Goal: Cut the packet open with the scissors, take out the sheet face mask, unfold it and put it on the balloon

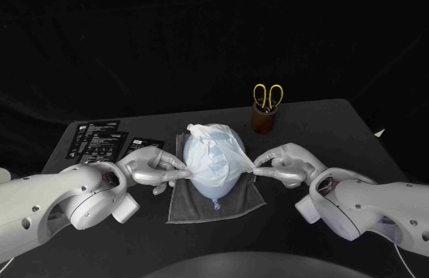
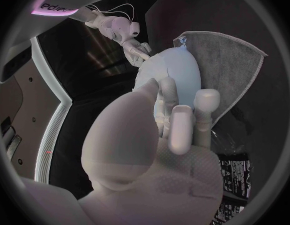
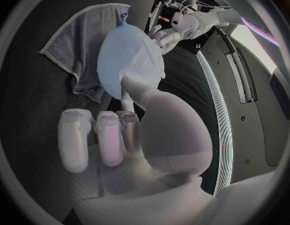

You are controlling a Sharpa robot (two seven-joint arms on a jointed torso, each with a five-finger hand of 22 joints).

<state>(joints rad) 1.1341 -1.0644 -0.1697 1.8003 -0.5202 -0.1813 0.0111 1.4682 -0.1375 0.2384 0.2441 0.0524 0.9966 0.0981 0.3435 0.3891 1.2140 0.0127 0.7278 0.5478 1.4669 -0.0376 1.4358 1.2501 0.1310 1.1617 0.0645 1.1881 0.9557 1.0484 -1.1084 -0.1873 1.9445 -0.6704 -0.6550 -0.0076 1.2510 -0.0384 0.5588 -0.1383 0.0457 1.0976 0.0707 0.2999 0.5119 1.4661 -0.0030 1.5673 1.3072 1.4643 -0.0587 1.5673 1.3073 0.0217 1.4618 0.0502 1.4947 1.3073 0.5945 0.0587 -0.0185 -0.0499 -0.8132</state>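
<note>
At the middle of the black worktop point(image 1: 348, 141) the pale balloon point(image 1: 214, 179) lies on a grey cloth point(image 1: 246, 205), with the white sheet face mask point(image 1: 214, 143) draped over its upper part. The left hand point(image 1: 152, 168) pinches the mask's edge on one side of the balloon, and the right hand point(image 1: 284, 164) pinches it on the other. Behind them, yellow-handled scissors point(image 1: 268, 95) stand in a brown holder point(image 1: 262, 121). Black packets point(image 1: 103, 143) lie near the left arm.

Head camera gave us the worktop point(image 1: 331, 135) from above; wrist cameras sat close behind left hand point(image 2: 163, 135) and right hand point(image 3: 120, 140), sharing the balloon point(image 1: 214, 177).
</note>
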